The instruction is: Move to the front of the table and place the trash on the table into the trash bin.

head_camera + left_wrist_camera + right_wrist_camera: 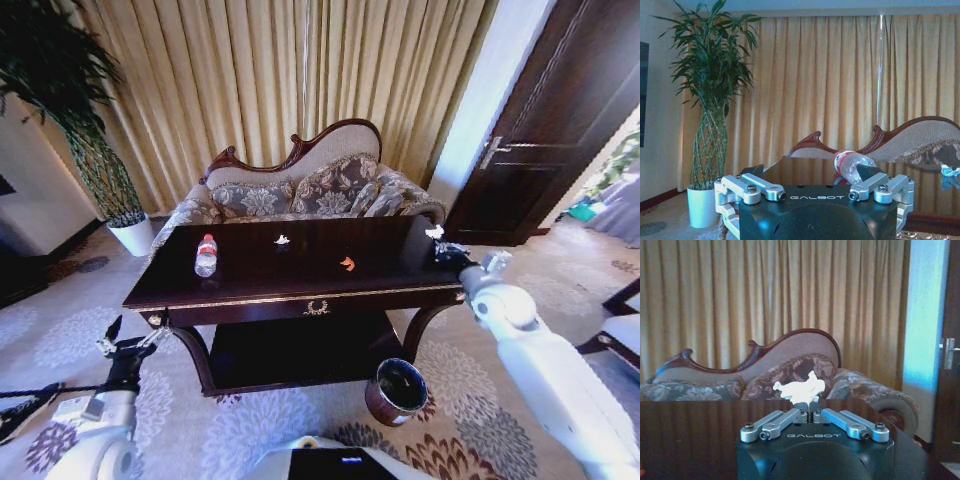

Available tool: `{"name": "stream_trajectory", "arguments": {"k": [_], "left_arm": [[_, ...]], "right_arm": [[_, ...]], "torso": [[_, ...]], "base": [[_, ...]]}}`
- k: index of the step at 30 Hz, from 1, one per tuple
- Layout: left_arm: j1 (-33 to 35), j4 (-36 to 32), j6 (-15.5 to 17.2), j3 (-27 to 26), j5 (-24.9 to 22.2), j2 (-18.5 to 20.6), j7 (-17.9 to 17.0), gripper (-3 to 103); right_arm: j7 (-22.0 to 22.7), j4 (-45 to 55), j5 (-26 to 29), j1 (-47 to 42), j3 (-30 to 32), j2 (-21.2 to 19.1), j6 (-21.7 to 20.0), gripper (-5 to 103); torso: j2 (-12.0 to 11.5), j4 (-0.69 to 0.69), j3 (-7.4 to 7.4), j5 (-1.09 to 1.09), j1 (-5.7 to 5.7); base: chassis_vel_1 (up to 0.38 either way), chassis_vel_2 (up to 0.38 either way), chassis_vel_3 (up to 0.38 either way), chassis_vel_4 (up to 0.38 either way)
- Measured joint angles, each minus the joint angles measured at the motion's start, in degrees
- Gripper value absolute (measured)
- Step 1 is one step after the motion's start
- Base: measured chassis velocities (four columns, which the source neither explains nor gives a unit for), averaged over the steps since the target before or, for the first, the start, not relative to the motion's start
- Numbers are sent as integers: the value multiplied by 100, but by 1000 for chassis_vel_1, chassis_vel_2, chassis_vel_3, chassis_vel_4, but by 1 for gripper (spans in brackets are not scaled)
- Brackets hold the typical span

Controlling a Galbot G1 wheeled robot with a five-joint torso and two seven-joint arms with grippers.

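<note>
The dark glossy table stands straight ahead. On its top lie a clear bottle with a red cap at the left, a white paper scrap near the middle and an orange scrap. My right gripper hovers at the table's right end, shut on a white crumpled paper; in the right wrist view the paper sticks out past the closed gripper. My left gripper hangs open, low by the table's front left corner, with the bottle beyond it. The trash bin sits on the carpet at the front right.
A patterned sofa stands close behind the table before gold curtains. A tall plant in a white pot is at the back left, and a dark door at the right. Patterned carpet lies open around the bin.
</note>
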Motion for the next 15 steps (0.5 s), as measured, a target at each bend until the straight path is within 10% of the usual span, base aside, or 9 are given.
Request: {"name": "stream_trajectory", "arguments": {"k": [15], "left_arm": [[7, 49, -4, -1, -9, 1, 2, 100]], "right_arm": [[185, 801, -221, -838, 396, 313, 85, 1]], "torso": [[0, 2, 0, 0, 0]], "base": [[0, 0, 0, 0]]}}
